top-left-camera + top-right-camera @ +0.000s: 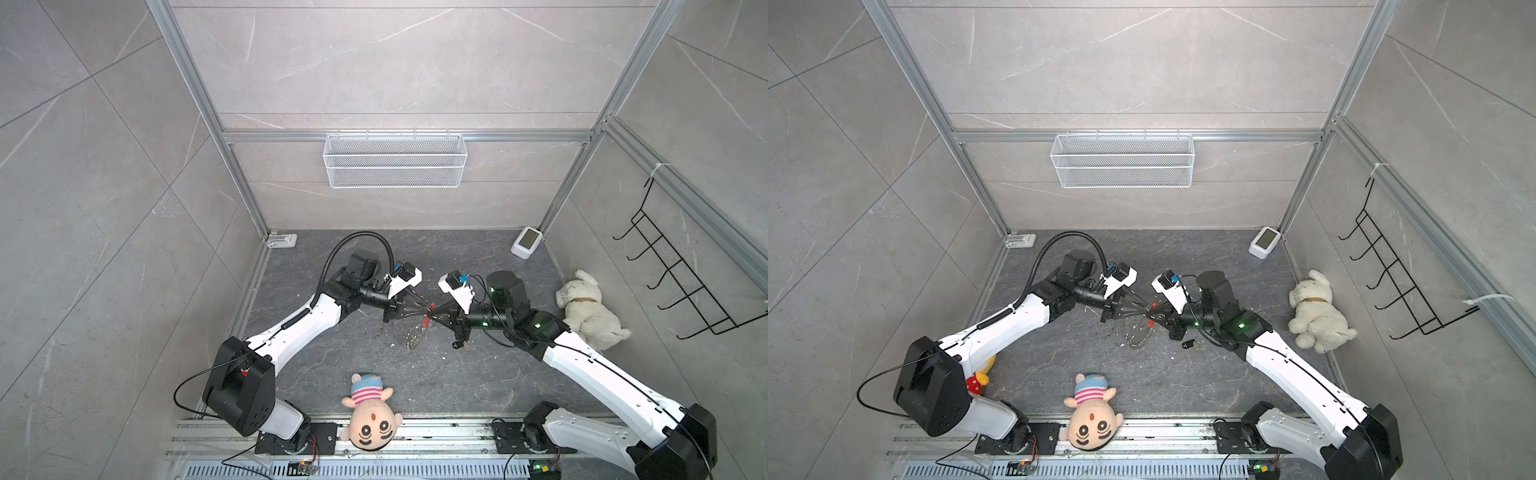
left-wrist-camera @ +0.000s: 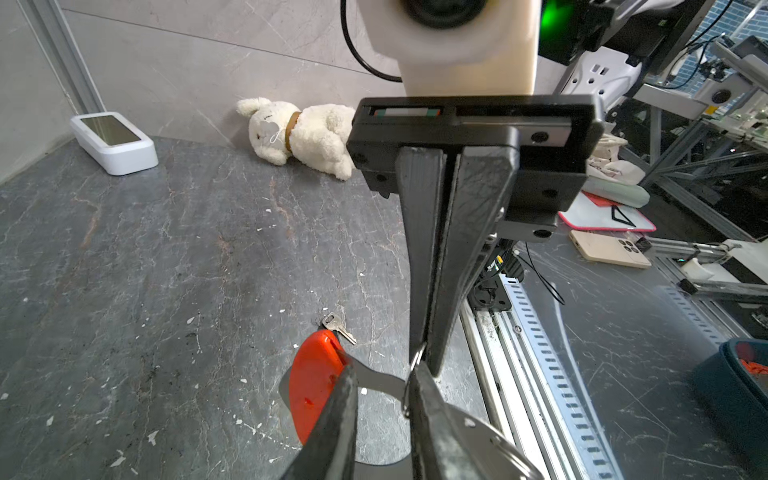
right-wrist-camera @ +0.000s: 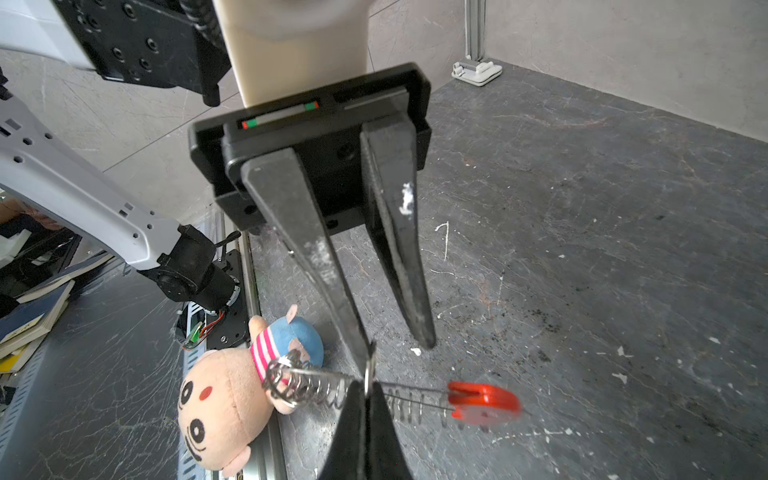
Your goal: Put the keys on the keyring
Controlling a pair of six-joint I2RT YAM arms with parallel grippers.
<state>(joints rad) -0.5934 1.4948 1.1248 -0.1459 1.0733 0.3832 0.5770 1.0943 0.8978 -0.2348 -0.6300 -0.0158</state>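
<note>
There's the right gripper [image 3: 365, 388] clamped tight on the ring-strung oval metal keyring [image 3: 303, 386], the left gripper [image 3: 395, 345] slightly open at it, and the small dark bunch of keys [image 1: 1188, 343] lying on the grey stone surface [image 2: 166, 270].

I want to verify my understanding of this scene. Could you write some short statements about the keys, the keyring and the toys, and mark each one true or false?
1. The keys lie on the table, in no gripper. True.
2. The right gripper is shut on the keyring. True.
3. The keyring's plastic segment is blue. False: the segment is red.
4. The white plush dog sits in the wall basket. False: the dog lies on the table.
</note>
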